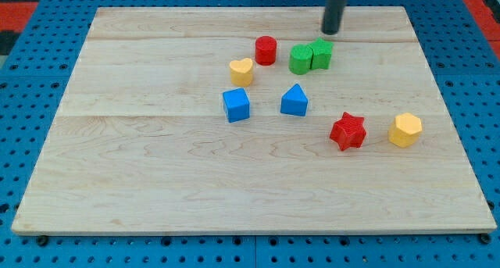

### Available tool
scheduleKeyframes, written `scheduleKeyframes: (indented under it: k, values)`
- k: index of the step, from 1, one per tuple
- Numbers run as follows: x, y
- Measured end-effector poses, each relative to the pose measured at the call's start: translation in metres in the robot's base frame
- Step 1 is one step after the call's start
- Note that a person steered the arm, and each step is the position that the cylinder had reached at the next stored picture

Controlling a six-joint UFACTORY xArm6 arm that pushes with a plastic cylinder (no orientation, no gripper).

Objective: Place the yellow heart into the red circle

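The yellow heart [241, 70] lies on the wooden board just below and left of the red circle [266, 50], a small red cylinder; a narrow gap separates them. My tip [331, 31] is at the view's top, right of the red circle and just above the two green blocks. It touches no block.
Two green blocks [301, 59] [321, 54] sit side by side right of the red circle. A blue cube [236, 105] and a blue triangular block [294, 101] lie below. A red star [348, 131] and a yellow hexagon [405, 130] lie at the right. The board's top edge [250, 8] is close to my tip.
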State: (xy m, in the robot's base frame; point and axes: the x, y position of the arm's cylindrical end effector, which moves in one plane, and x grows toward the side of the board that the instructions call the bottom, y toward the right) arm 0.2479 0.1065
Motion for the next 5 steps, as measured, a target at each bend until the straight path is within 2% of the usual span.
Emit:
scheduleKeyframes:
  k: [1, 2, 3, 4, 5]
  values:
    - [0.001, -0.073]
    - [0.021, -0.123]
    - [0.053, -0.123]
    - [0.065, -0.112]
    - [0.066, -0.071]
